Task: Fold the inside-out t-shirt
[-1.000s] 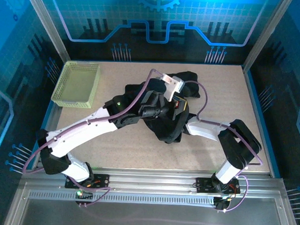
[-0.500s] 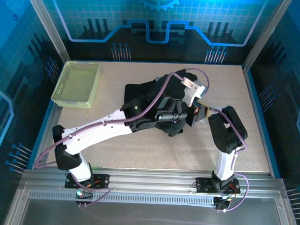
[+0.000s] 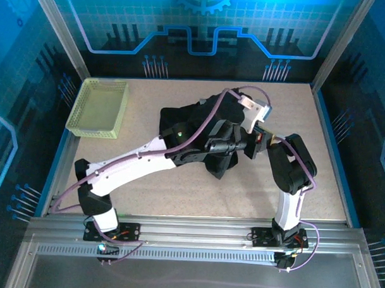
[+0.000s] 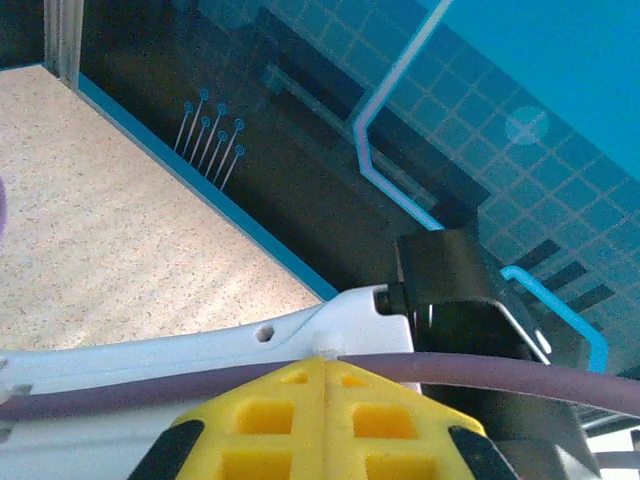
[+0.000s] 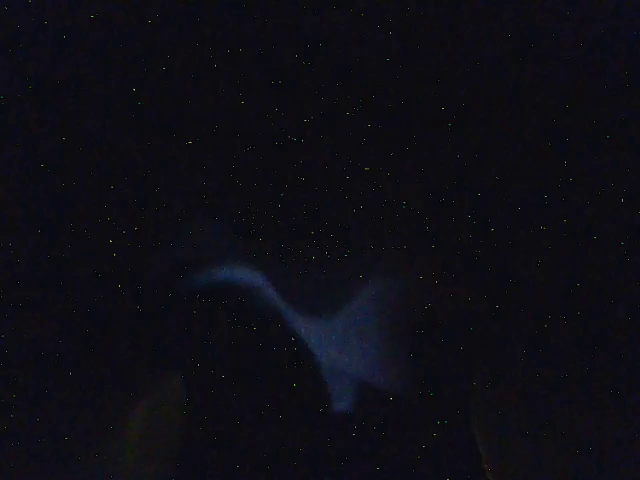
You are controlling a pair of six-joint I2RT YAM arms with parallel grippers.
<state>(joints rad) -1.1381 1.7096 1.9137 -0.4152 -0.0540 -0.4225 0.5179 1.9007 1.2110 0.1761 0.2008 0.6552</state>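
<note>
left gripper (image 4: 322,385) is clenched, its yellow pads (image 4: 265,420) pressed flat together; just past the tips the wrist view shows a white link of the right arm (image 4: 180,350) with a purple cable (image 4: 560,385) running across it; right gripper (image 3: 260,136) sits right beside the left one at the right edge of the cloth, and honestly i can't tell how its jaws stand, its own wrist view is nearly black with just a faint pale smear; the inside-out t-shirt (image 3: 181,118) is a bunched black heap in the middle of the table (image 3: 178,194), a bit toward the back, lying under and around the left arm's wrist, with a lobe of fabric sticking out toward the near edge; the left arm stretches diagonally from the near-left corner up to the heap, the right arm is folded up tight on the right; mesh basket (image 3: 99,107) sits in the back-left corner, well apart from the shirt
</note>
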